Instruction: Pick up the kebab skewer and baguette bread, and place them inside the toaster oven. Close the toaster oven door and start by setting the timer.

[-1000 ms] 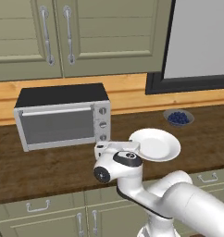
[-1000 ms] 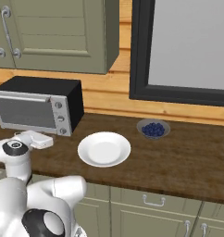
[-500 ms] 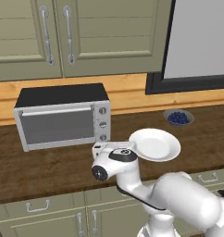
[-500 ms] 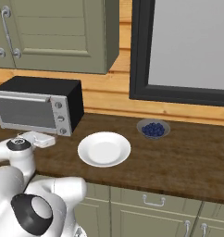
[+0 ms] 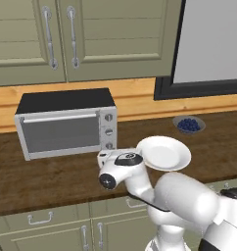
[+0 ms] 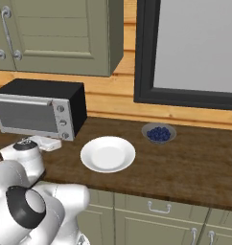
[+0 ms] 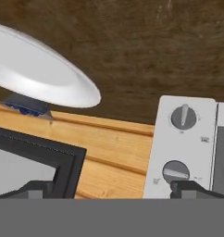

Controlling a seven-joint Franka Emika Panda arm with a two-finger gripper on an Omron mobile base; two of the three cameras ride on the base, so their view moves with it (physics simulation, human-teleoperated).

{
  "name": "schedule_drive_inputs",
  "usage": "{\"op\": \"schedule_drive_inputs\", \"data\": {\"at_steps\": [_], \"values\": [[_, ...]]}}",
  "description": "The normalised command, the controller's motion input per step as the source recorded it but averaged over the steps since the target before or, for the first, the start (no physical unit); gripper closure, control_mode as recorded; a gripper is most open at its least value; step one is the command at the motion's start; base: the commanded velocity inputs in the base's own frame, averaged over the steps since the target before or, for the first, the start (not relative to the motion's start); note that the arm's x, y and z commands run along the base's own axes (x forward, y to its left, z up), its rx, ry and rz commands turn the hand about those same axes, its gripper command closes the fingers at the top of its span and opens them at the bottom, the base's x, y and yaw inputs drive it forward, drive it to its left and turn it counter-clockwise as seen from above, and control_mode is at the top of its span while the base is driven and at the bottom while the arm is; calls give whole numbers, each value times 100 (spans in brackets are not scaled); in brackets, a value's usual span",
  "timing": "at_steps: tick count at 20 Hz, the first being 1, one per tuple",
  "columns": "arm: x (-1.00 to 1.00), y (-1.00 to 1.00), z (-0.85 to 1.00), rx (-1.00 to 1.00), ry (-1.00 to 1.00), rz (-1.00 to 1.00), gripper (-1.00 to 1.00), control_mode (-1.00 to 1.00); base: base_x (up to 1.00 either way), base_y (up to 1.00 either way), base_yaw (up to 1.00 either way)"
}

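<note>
In the left base view the oven [image 5: 66, 125] stands at the back of the counter [image 5: 47, 179] with its door [image 5: 59, 133] shut. The arm [image 5: 140, 181] is bent low just in front of the oven's knob side, with the plate [image 5: 164, 153] right beside its wrist and the bowl [image 5: 189, 125] further back. In the right base view the wrist sits close to the oven's [image 6: 39, 107] lower right corner, while the plate [image 6: 108, 154] and the bowl [image 6: 158, 133] lie apart from it on the wood. In the hand view the gripper [image 7: 115, 189] has its jaws spread wide and holds nothing. It looks at the knobs [image 7: 183, 116], with the plate [image 7: 40, 74] off to one side. The risk from here, as I judge it, is a swing of the wrist that clips the knob panel or pushes the plate. The door also has to come down before any food can go in. Compared with a second ago, the counter things and the camera have stayed put. The wrist has turned a little, and the arm's big links have risen and bunched closer in both base views.
</note>
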Motion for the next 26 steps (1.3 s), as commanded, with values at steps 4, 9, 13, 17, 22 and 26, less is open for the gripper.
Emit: {"op": "schedule_drive_inputs", "data": {"at_steps": [4, 9, 13, 17, 22, 26], "values": [[31, 0, -2, 0, 0, 4, -100, -100, 0, 0, 0], [14, 6, -11, 0, 0, 3, -100, -100, 0, 0, 0], [6, 13, -21, 0, 0, 2, -100, -100, 0, 0, 0], [2, 16, -10, 0, 0, 1, -100, -100, 0, 0, 0], [4, 11, 0, 0, 0, 1, -100, -100, 0, 0, 0], [20, 0, 0, 0, 0, 1, -100, -100, 0, 0, 0]]}}
